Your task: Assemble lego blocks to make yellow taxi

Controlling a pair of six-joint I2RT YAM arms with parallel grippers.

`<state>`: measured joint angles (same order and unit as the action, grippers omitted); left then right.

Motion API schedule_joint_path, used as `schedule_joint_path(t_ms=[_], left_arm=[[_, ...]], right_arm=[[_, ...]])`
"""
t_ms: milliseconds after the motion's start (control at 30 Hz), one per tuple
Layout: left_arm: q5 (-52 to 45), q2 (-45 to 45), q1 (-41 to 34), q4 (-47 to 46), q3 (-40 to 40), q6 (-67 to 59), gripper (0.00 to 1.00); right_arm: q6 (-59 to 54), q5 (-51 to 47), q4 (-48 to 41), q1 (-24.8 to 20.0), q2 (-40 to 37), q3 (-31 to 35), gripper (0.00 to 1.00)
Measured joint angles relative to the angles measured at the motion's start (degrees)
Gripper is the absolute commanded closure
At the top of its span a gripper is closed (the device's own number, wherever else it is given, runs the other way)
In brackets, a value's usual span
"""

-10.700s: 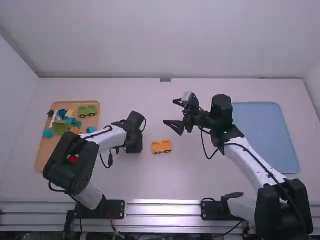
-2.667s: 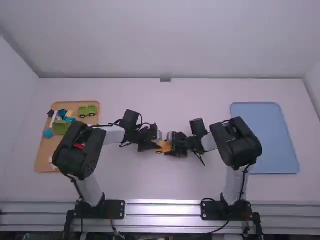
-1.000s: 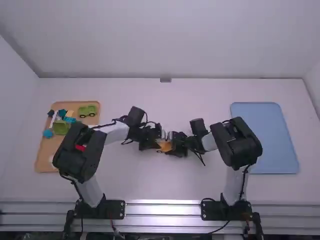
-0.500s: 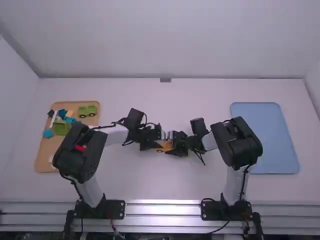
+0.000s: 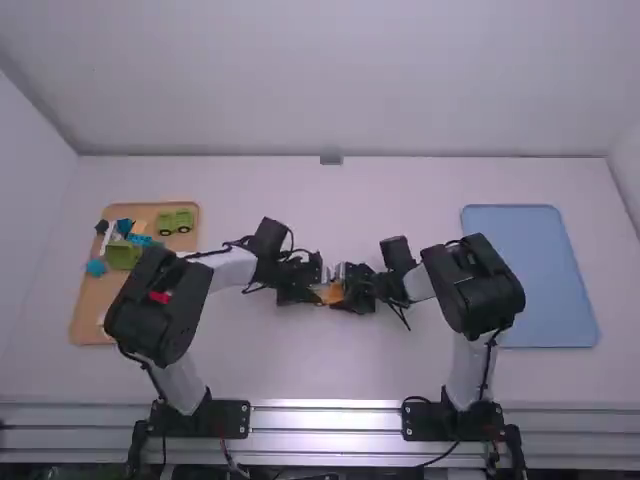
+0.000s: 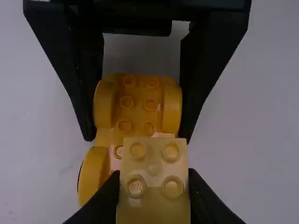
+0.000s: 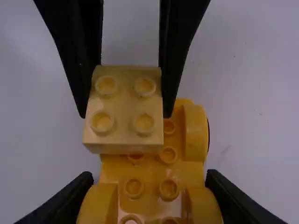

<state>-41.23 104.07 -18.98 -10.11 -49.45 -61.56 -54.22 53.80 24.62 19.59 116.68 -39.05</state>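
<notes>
In the high view my left gripper (image 5: 314, 287) and my right gripper (image 5: 347, 289) face each other near the table's middle, the orange-yellow car base (image 5: 335, 293) between them. In the left wrist view my left gripper (image 6: 154, 181) is shut on a pale yellow 2x2 block (image 6: 153, 161), studs up, over one end of the car base (image 6: 138, 103). My right gripper (image 7: 148, 181) is shut on the sides of the car base (image 7: 152, 175). From the right wrist view, the pale block (image 7: 124, 109) sits off to one side of the base's far end; whether they touch, I cannot tell.
At the left, a tan tray (image 5: 88, 305) holds a green car (image 5: 175, 221), a green block (image 5: 122, 255) and several blue pieces (image 5: 140, 240); the left arm crosses over it. A blue tray (image 5: 530, 275) lies at the right.
Since the oldest frame, both grippers have come in to the car base, and the right one has closed on it. Over the last half second, the left gripper has shifted very slightly.
</notes>
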Motion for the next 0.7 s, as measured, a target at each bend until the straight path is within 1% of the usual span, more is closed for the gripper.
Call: schedule_joint_path(t_ms=[267,500,633,667,700], left_arm=[[0.8,0.0,0.0,3.0,0.0,1.1,0.98],[1.0,0.0,0.0,2.6,0.0,1.7,0.98],[0.9,0.0,0.0,2.5,0.0,1.7,0.93],[0.9,0.0,0.0,2.6,0.0,1.7,0.91],[1.0,0.0,0.0,2.9,0.0,1.7,0.86]], right_arm=[[-0.2,0.2,-0.2,0.0,0.0,0.0,0.47],[-0.2,0.3,-0.2,0.0,0.0,0.0,0.47],[-0.2,0.3,-0.2,0.0,0.0,0.0,0.47],[-0.2,0.3,-0.2,0.0,0.0,0.0,0.47],[-0.1,0.2,-0.2,0.0,0.0,0.0,0.47]])
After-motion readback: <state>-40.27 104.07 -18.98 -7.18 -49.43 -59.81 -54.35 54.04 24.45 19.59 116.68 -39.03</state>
